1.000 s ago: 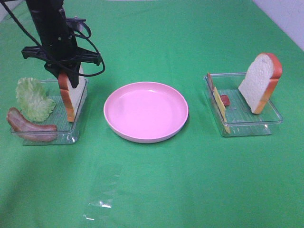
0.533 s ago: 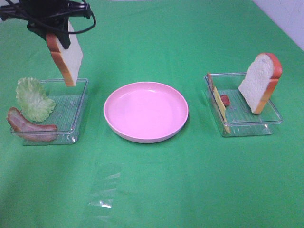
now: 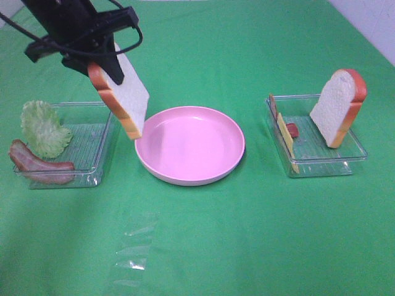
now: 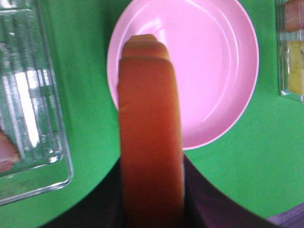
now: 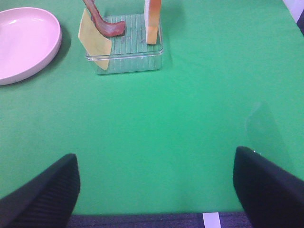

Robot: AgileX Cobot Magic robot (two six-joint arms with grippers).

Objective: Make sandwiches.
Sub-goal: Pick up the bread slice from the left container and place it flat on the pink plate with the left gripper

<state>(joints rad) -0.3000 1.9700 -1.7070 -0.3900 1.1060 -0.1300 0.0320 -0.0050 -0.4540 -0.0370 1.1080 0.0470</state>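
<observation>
Exterior high view: the left gripper (image 3: 102, 65) is clamped on a bread slice (image 3: 120, 98) that hangs at the left rim of the pink plate (image 3: 191, 179).
Exterior high: the slice's long axis runs steeply down and tilts, its lower corner toward the plate, which lies below and toward the middle; the left arm is nearer, the right gripper is out of frame, and whether the slice clears the rim cannot be told. Left wrist: the slice's orange-brown crust (image 4: 149, 142) faces the camera and hides the fingertips; the plate (image 4: 213, 71) lies beyond it. Right wrist: the right gripper (image 5: 156, 190) stands wide apart and empty, well apart from the tray (image 5: 128, 64) holding the second bread slice (image 5: 152, 19), cheese slice (image 5: 95, 40) and bacon strip (image 5: 102, 21), the bread and bacon cut off at the frame edge.
</observation>
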